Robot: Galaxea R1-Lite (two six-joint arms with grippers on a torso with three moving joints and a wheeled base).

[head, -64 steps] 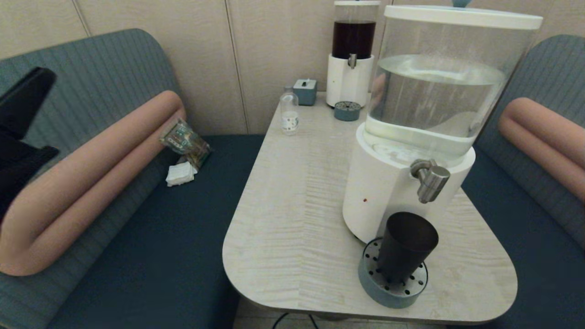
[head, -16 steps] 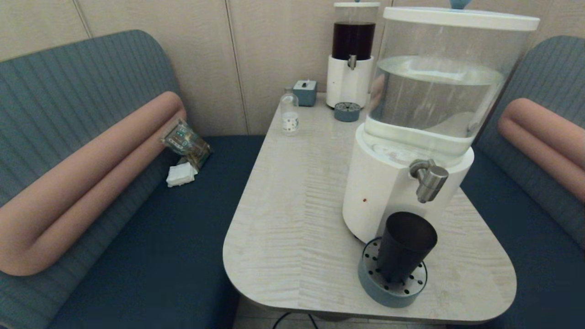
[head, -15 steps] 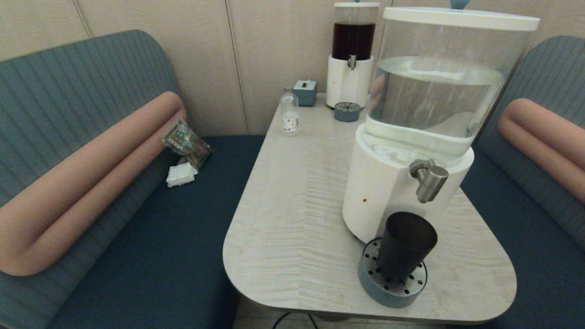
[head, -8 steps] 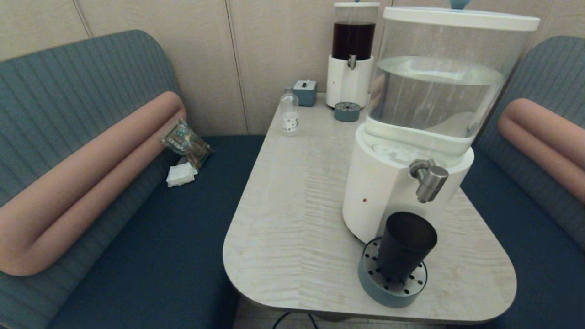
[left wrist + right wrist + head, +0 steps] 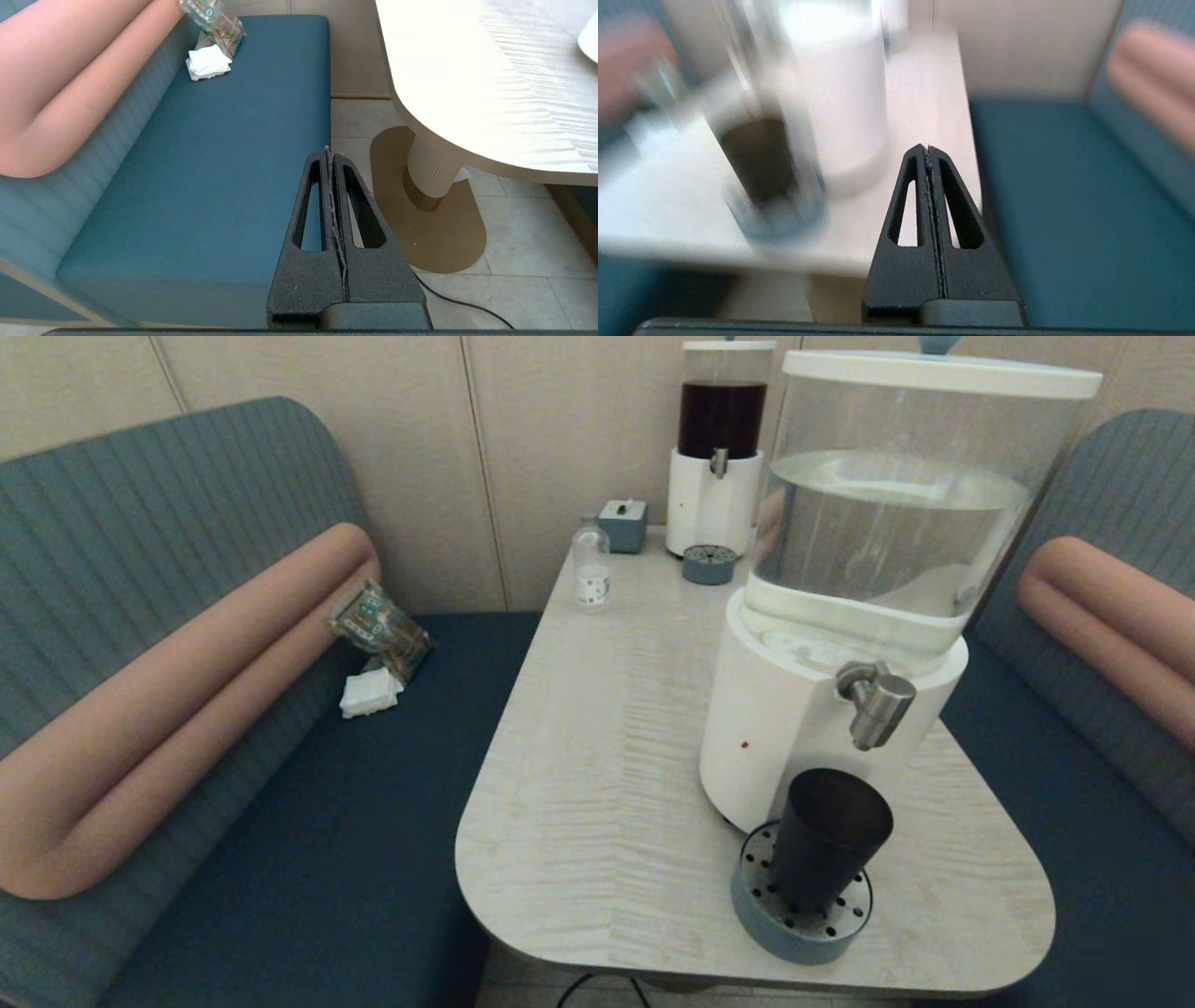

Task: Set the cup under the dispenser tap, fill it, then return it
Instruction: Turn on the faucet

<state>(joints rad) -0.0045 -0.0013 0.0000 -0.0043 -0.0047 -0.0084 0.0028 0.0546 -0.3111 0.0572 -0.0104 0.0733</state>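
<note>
The dark tapered cup [image 5: 827, 838] stands upright on a round blue-grey drip tray [image 5: 758, 915], directly below the brushed-steel dispenser tap [image 5: 878, 702] of the big white-based dispenser [image 5: 775, 728]. No gripper touches it. In the right wrist view the cup [image 5: 759, 158] appears blurred to one side of my right gripper [image 5: 927, 148], which is shut, empty and off the table's near edge. My left gripper [image 5: 327, 150] is shut and empty, low over the blue bench seat beside the table. Neither gripper shows in the head view.
A smaller dark-liquid dispenser [image 5: 719, 439], a small clear bottle [image 5: 591, 569], a blue-grey box [image 5: 624, 523] and a second small tray [image 5: 709, 563] stand at the table's far end. A snack packet [image 5: 378, 621] and white napkins [image 5: 370, 691] lie on the left bench. The table pedestal [image 5: 432, 168] is near my left gripper.
The black left arm seen at the head view's left edge 4.3 s ago has gone out of view. The cup has stayed on the tray under the tap.
</note>
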